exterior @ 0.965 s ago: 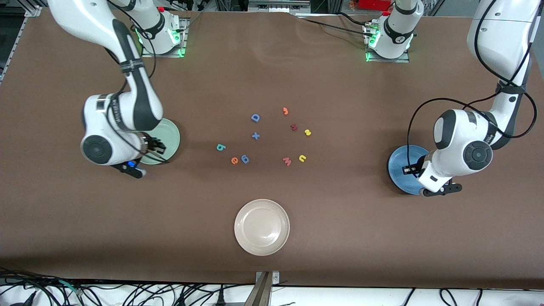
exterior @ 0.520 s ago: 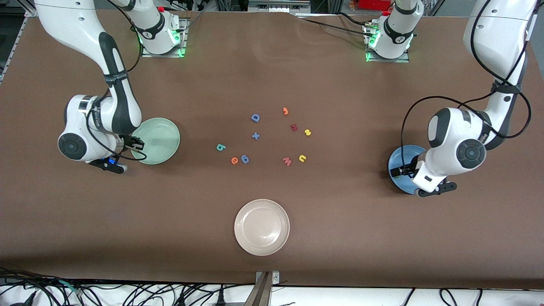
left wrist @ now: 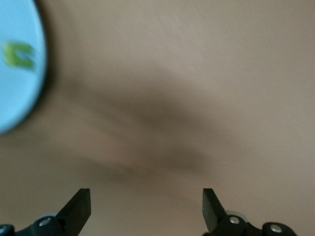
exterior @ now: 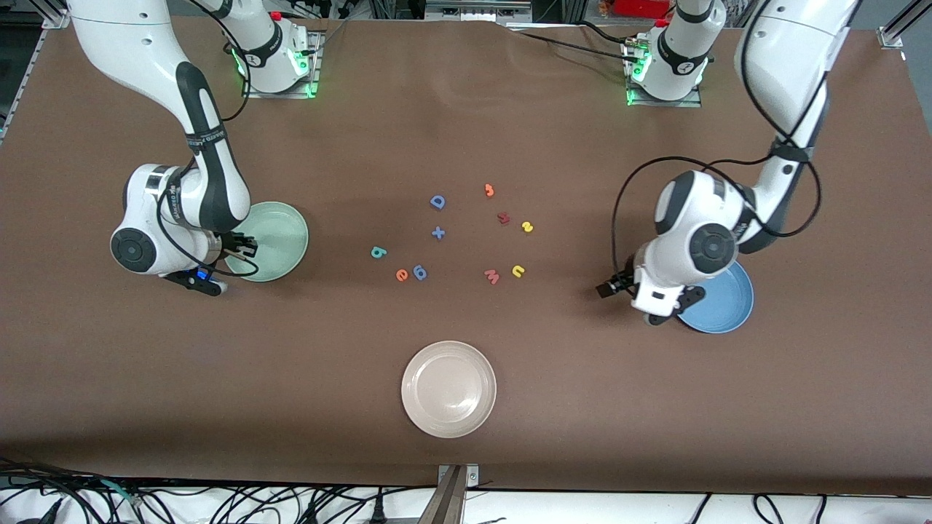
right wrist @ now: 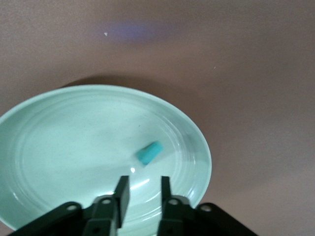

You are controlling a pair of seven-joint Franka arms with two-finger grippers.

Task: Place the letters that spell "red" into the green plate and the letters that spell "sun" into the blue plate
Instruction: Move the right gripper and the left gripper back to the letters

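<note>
Left claw (exterior: 610,288): up over bare bench (exterior: 466,131), just beside the blue plate (exterior: 717,302). Its fingers (left wrist: 78,209) stand wide apart and hold nothing.
Right claw (exterior: 244,246): over the edge of the green plate (exterior: 280,236). Its fingers (right wrist: 122,192) are a little apart, with nothing between them.
Left wrist view only: a dark green "n" (left wrist: 19,55) lies in the blue plate. The front view hides it under the arm.
Right wrist view only: a teal "r" (right wrist: 149,153) lies in the green plate, near the claw tips. The front view cannot show it.
Front view only: the other letters lie loose in the middle of the bench.
Teal "d" (exterior: 378,252): on the bench, nearest the green plate.
Orange "e" (exterior: 401,275): just beside a blue 6-like piece (exterior: 420,272).
Yellow "s" (exterior: 527,227): near a dark red piece (exterior: 503,217).
Yellow "u" (exterior: 518,271): beside a salmon "W" (exterior: 492,276).
Beige plate (exterior: 448,388): nearest the front camera, with nothing in it.
</note>
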